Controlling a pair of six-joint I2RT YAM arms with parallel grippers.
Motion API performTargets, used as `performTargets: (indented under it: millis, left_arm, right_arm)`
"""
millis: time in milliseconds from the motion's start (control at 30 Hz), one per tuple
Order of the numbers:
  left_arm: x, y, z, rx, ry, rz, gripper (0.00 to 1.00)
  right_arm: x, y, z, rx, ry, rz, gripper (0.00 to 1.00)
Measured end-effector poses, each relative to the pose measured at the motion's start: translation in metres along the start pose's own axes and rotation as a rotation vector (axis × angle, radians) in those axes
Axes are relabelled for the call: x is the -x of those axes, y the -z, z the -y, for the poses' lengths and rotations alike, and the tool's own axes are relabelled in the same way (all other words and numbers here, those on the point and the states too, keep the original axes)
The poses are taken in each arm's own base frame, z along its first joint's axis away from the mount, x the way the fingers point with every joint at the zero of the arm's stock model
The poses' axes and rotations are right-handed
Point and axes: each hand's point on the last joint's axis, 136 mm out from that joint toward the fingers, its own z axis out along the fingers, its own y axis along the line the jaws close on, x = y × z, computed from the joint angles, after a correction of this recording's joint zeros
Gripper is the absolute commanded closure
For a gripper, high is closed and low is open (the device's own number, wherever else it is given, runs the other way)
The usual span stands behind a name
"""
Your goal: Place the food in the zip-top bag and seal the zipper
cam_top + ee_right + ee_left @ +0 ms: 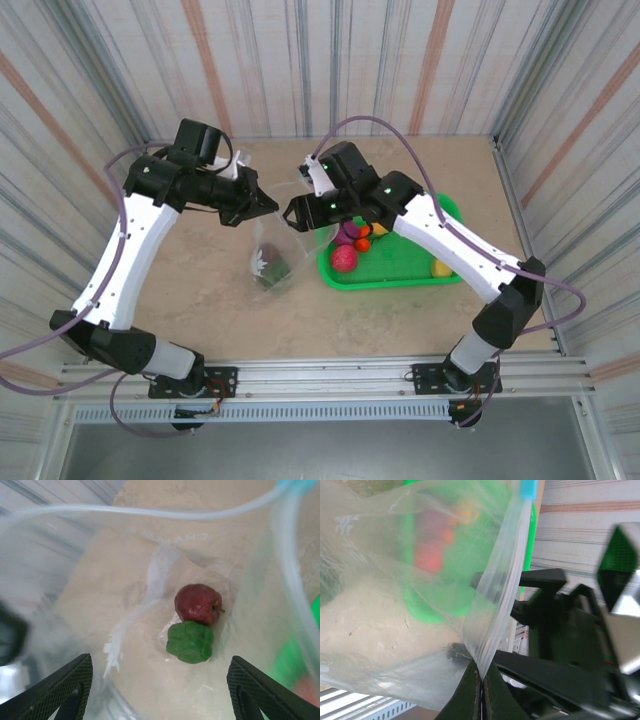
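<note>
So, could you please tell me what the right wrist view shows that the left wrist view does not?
Right wrist: a maroon fruit and a green piece lying inside the zip-top bag, framed by the open right pincer. Left wrist: the left pincer shut on the bag's edge. Both: the clear bag, the tan table and the green basket.

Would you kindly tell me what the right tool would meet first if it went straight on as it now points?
The right tool points into the open bag. The way looks free down to the green vegetable and dark red fruit at its bottom, though depth is unclear.
</note>
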Motion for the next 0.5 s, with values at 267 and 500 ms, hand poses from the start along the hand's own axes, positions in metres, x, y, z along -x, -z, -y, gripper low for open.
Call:
performTargets:
  millis: [267,500]
  left_arm:
    - [-0.001,-0.006,-0.008,0.015,0.015,-0.014,1.0]
    - [-0.012,-0.004,-0.019,0.03,0.022,-0.015,1.0]
  right_arm:
    - [0.024,0.067,0.005,0.016,-0.016,0.149,0.26]
    - [-0.011,0.096,0.071,-0.136,-0.142,0.138,0.25]
